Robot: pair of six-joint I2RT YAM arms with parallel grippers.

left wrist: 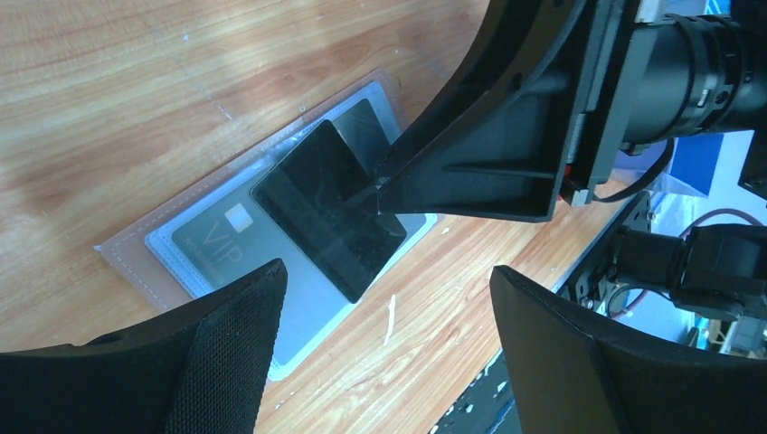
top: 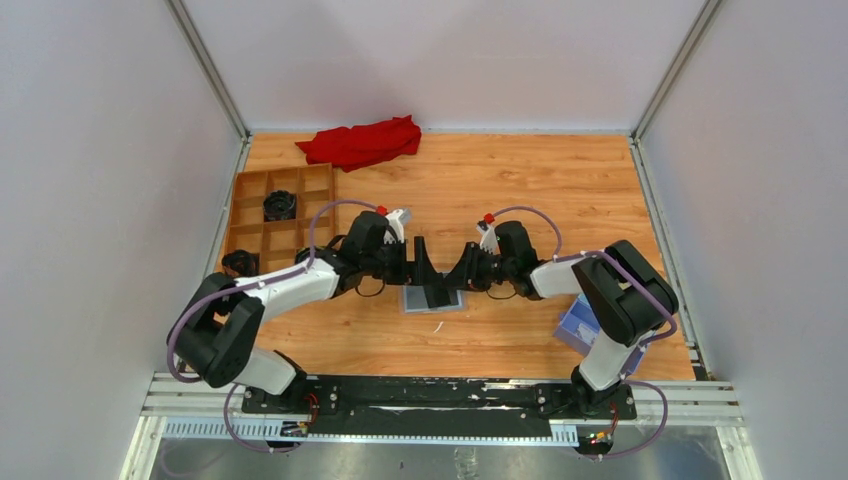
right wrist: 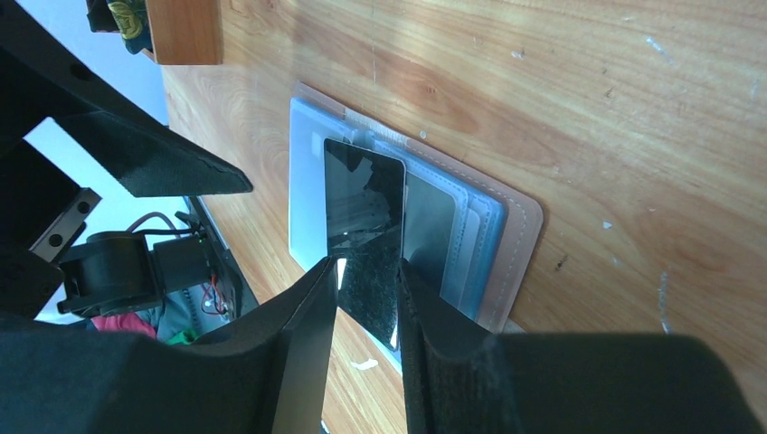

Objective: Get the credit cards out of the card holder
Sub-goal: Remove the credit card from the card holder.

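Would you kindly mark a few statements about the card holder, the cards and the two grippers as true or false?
1. The card holder lies open on the table. True.
2. The black card sits between the right gripper's fingers. True.
3. The left gripper is shut. False: it is open, above the holder.
4. The red cloth covers the holder. False: it lies at the table's far edge.
5. The blue box sits in the brown tray. False: it lies near the table's right edge.
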